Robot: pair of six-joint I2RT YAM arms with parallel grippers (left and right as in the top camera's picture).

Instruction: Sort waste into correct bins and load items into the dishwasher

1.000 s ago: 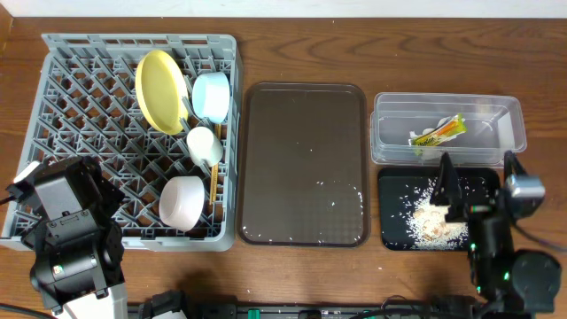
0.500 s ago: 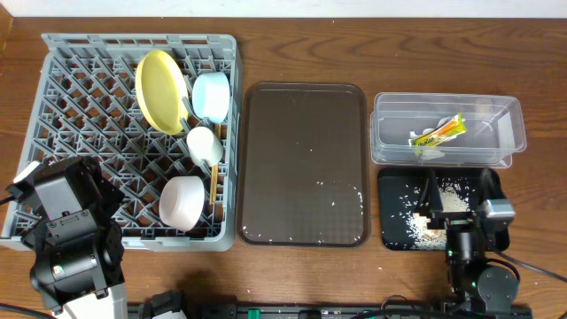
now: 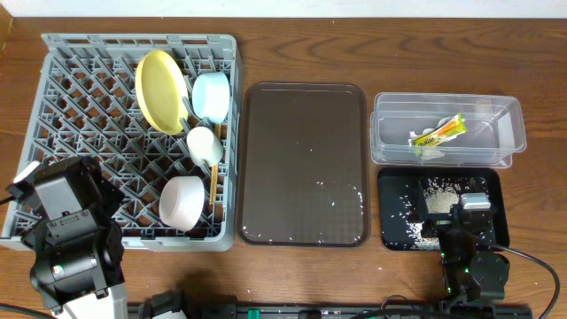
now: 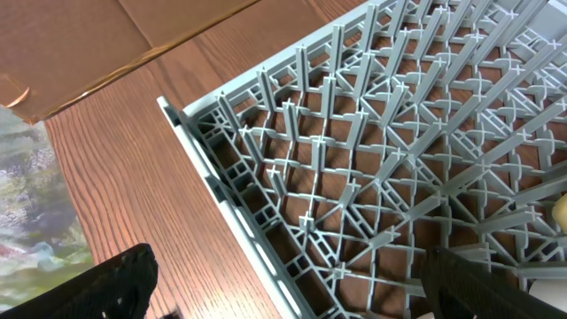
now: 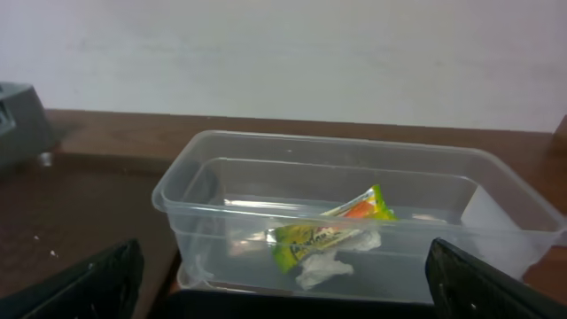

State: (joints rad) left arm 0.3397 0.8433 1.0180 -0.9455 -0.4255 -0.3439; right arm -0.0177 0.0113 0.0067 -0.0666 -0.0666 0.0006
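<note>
Here, at left, the dish rack [image 3: 89,106] holds a yellow plate [image 3: 161,90], blue bowl [image 3: 213,96], white cup [image 3: 203,143], white bowl [image 3: 183,201] and chopsticks [image 3: 214,190]. The clear tub [image 3: 390,133] holds the wrapper [image 3: 438,131] and tissue [image 3: 431,151]; the black tray [image 3: 394,190], rice grains [image 3: 438,186]. The left gripper [image 4: 301,288] hangs over the rack's corner and the right gripper [image 5: 288,288] faces the tub, both jaws wide apart. Only overhead shows the plate and bowls whole.

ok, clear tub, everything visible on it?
The clear tub is a rectangular, see-through plastic box with rounded corners and a rolled rim. It sits upright on the table at far right, just beyond the black tray. Inside lie a green-and-yellow wrapper and a crumpled white tissue beside it.
</note>
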